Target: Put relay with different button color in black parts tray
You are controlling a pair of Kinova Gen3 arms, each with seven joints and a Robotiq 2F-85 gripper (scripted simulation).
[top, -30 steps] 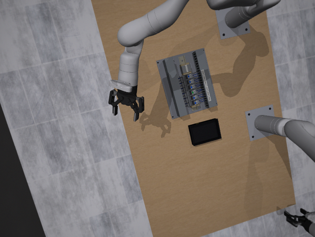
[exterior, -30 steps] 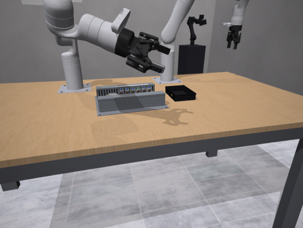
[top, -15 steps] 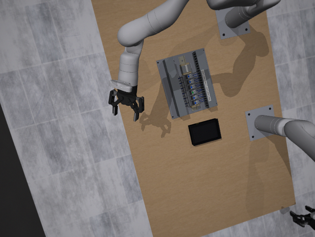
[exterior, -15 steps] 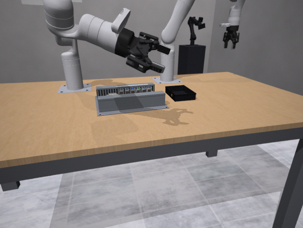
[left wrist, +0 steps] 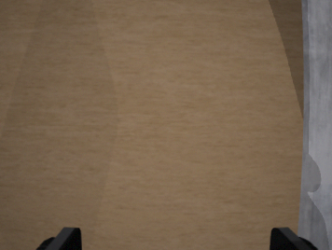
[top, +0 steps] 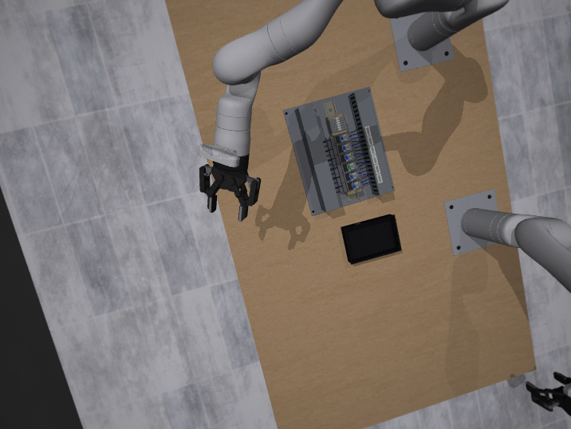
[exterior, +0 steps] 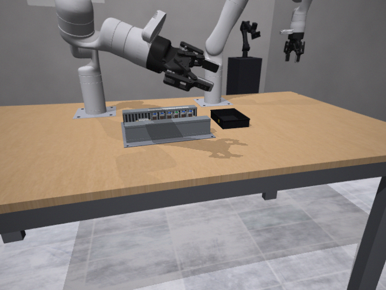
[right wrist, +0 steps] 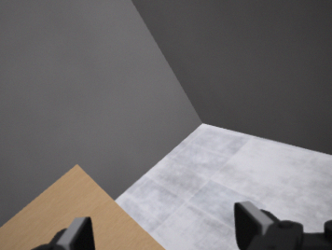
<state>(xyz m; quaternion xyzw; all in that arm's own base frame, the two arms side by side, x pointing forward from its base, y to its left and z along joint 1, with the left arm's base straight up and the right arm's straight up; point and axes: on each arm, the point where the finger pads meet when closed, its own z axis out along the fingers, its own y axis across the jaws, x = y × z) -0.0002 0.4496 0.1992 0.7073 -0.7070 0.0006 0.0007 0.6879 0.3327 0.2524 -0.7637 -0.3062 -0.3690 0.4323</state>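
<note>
Green-buttoned relay [top: 349, 167] [exterior: 176, 112] sits in its row on the panel [top: 295, 138] [exterior: 168, 141], beside the black tray [top: 345, 244] [exterior: 235, 124]. My right gripper [top: 226, 214] [exterior: 213, 77] [right wrist: 164, 229] reaches out above the table, tipped slightly down, mostly open, gripping nothing; my left gripper [top: 542, 383] [exterior: 292, 60] [left wrist: 175, 235] hangs downward, spread wide, unloaded.

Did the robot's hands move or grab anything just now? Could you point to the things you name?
Yes! The left gripper [top: 542, 380] [exterior: 292, 60] [left wrist: 176, 235] moved a little toward the right in the top view, and turned. Nothing was grabbed or let go. The right gripper [top: 226, 212] [exterior: 211, 77] [right wrist: 164, 229], relay panel [top: 306, 156] [exterior: 166, 130] and black tray [top: 344, 244] [exterior: 235, 124] stayed put.
</note>
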